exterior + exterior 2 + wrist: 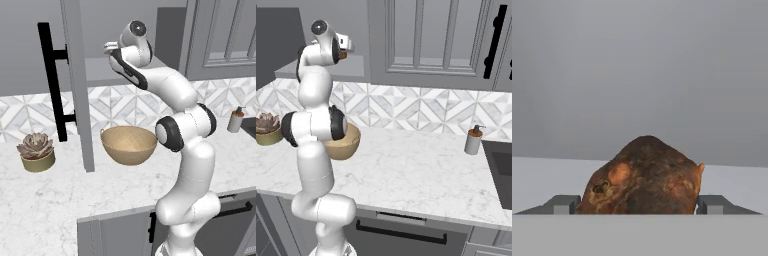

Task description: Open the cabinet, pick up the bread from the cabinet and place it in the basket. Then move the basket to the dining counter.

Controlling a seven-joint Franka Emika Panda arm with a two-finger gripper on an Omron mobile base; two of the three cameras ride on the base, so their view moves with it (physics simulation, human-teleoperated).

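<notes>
Claw [640, 205] spread wide around the bread [643, 177] on the grey cabinet [77, 85] shelf, above the marble counter [416, 170]

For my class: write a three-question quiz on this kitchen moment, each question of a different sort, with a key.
1. True or false: the cabinet door is swung open.
2. Where does the bread lie? A) in the basket B) on the cabinet shelf, between the gripper fingers C) beside the succulent
3. Fill in: the basket stands on the ____ counter and holds nothing.

Key: 1 true; 2 B; 3 marble
</notes>
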